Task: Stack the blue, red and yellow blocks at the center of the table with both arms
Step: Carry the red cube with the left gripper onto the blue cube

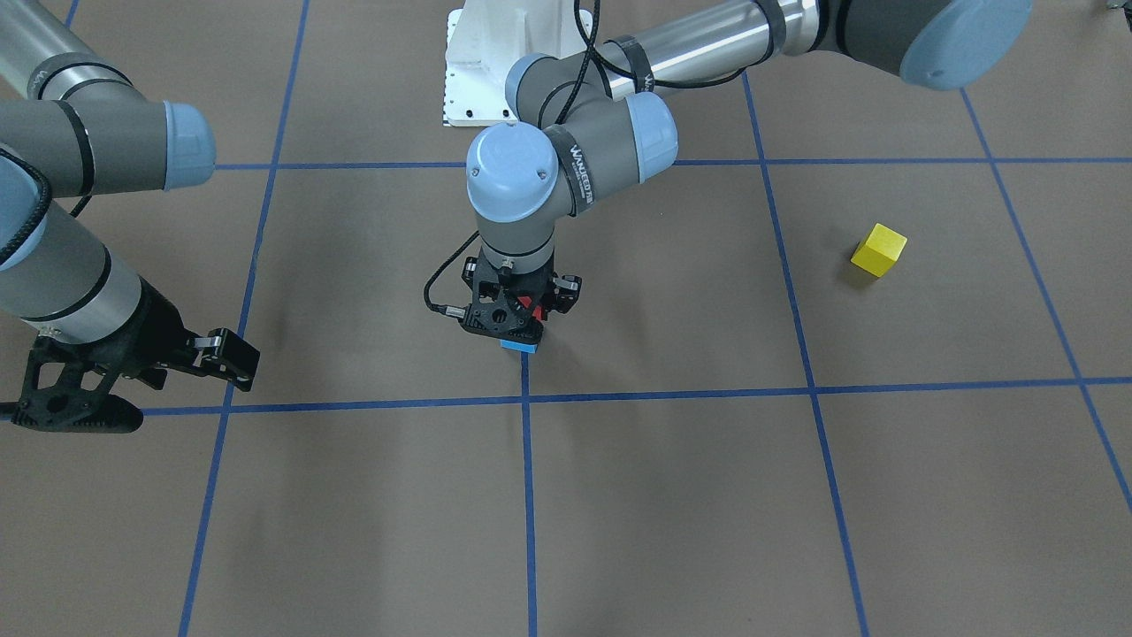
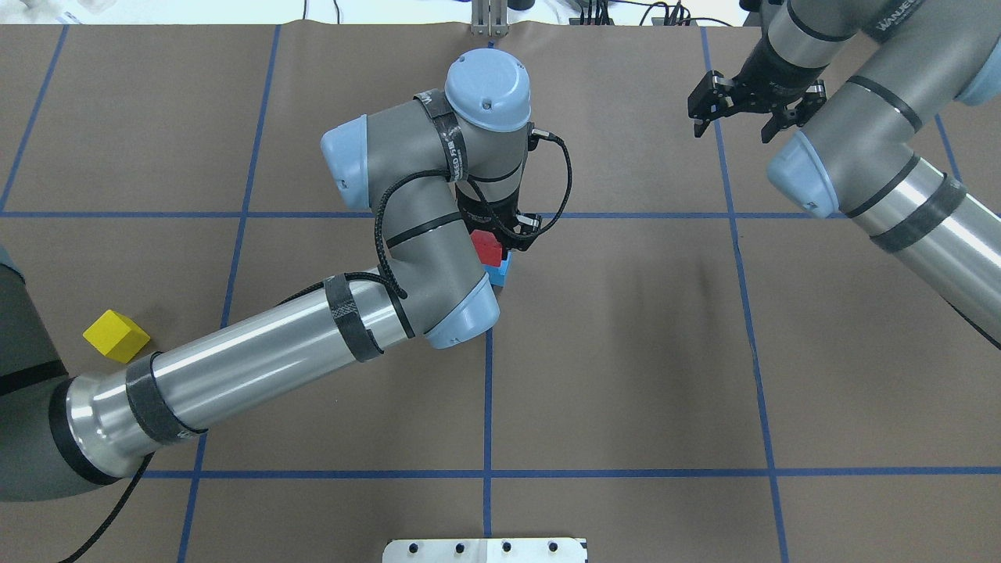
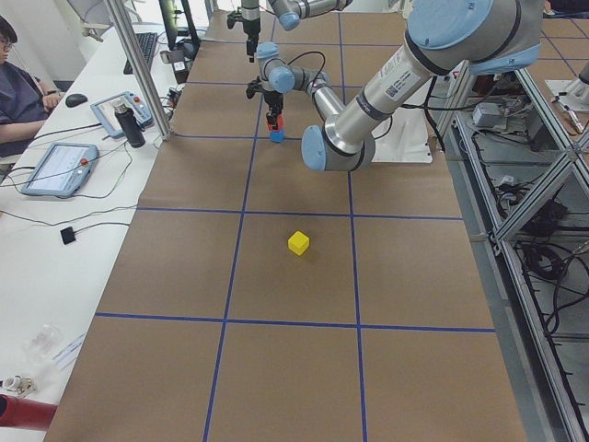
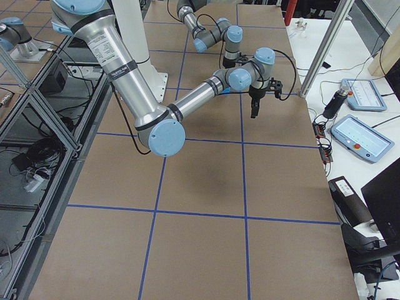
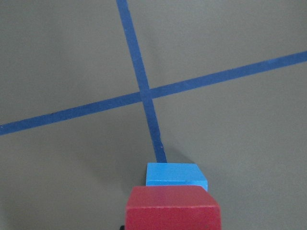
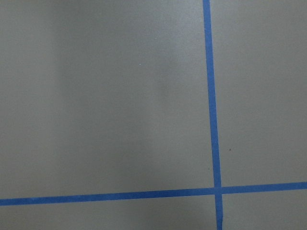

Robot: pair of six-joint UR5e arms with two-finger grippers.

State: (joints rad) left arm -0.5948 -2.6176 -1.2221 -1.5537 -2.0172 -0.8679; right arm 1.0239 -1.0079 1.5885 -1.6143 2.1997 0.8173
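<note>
My left gripper [image 2: 496,239] hangs at the table's [image 2: 626,352] centre, shut on the red block [image 2: 489,247]. Directly under the red block sits the blue block [image 2: 501,273], beside a crossing of blue tape lines. In the left wrist view the red block [image 5: 172,208] overlaps the blue block [image 5: 175,174]; I cannot tell whether they touch. The yellow block [image 2: 116,335] lies alone on my left side, beside the left forearm. My right gripper [image 2: 739,116] hovers open and empty at the far right, well away from the blocks.
The white pedestal [image 1: 478,62] stands at the robot's edge of the table. The left arm's elbow and forearm [image 2: 313,336] stretch over the left half. In the exterior left view a person [image 3: 14,87] sits at a side desk with tablets [image 3: 57,168].
</note>
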